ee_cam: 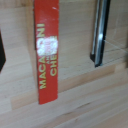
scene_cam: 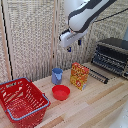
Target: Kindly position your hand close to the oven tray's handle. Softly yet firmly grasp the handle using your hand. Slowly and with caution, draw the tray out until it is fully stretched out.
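The hand (scene_cam: 73, 44) hangs high above the table, gripper open; the handle (scene_cam: 98, 76) sits well below, toward the exterior view's right.

I see a pale slatted folding screen (scene_cam: 30, 35) filling the upper frame behind a light wooden tabletop (scene_cam: 95, 107).

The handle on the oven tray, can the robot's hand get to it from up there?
Probably yes. The hand hangs in open air above the macaroni box, and nothing seems to cover the handle beside that box.
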### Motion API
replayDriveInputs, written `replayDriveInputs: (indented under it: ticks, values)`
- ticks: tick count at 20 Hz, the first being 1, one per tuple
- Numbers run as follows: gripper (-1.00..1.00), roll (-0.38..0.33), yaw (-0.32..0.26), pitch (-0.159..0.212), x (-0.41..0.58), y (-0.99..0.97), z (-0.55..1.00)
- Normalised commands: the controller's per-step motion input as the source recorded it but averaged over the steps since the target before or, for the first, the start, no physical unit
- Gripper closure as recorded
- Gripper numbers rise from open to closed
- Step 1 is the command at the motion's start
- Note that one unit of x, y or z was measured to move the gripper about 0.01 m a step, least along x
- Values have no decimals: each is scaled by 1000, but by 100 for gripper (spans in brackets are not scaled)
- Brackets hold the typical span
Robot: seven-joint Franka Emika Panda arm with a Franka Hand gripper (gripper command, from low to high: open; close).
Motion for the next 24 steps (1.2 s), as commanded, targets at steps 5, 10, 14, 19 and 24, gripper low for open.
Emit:
replayDriveInputs:
  ticks: [5,10,14,19,24]
  values:
    - [-100,-315,165,-28,-50,-281,-5]
    - [-100,-288,193,-19,-1,-310,-171]
    - [-100,-306,204,-31,0,-249,-276]
    - [-100,-313,172,-65,-2,-337,-147]
    - [-100,-308,137,-69,-33,-434,-89]
